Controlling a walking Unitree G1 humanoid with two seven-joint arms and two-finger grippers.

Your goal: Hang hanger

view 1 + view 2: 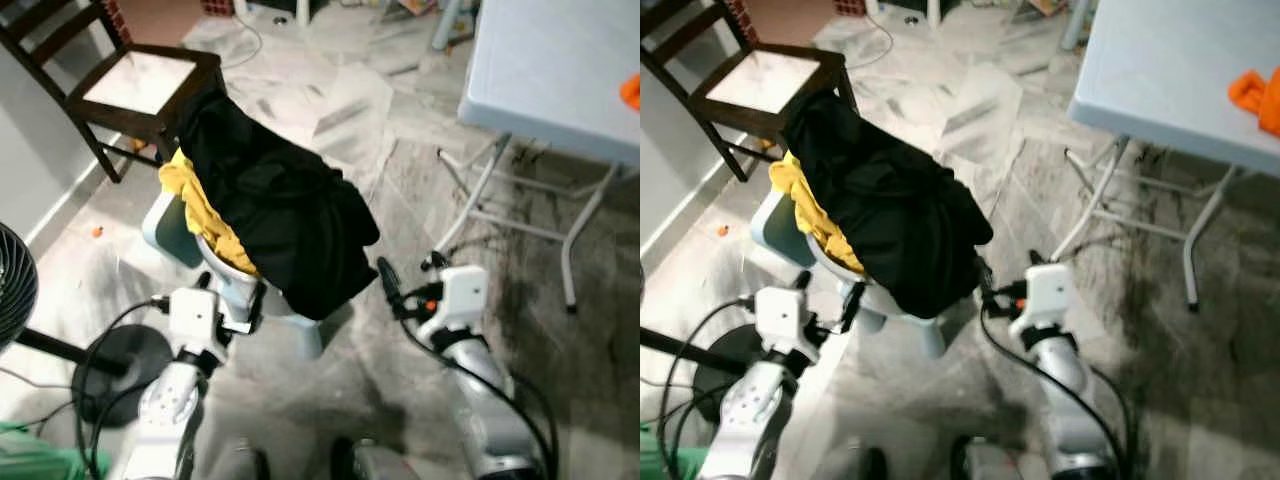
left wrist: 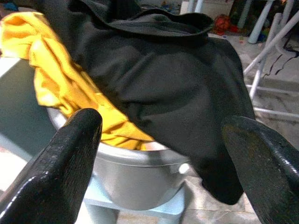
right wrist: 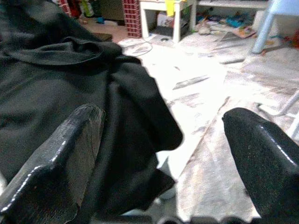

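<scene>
No hanger can be made out; if one is here, it is probably buried in the black cloth [image 1: 285, 215] heaped with a yellow cloth [image 1: 205, 215] in a grey tub [image 2: 135, 179] on a pale stool [image 1: 300, 330]. The black cloth looks soft, light and limp, likely to sag and slip, so a pinch on a bunched fold near the top seems best. The left claw [image 2: 161, 161] and the right claw [image 3: 163, 149] both gape wide, empty, each just beside the heap. The marble floor [image 1: 330, 110] is littered; a chair [image 1: 130, 85] and a folding table [image 1: 560, 70] stand near.
</scene>
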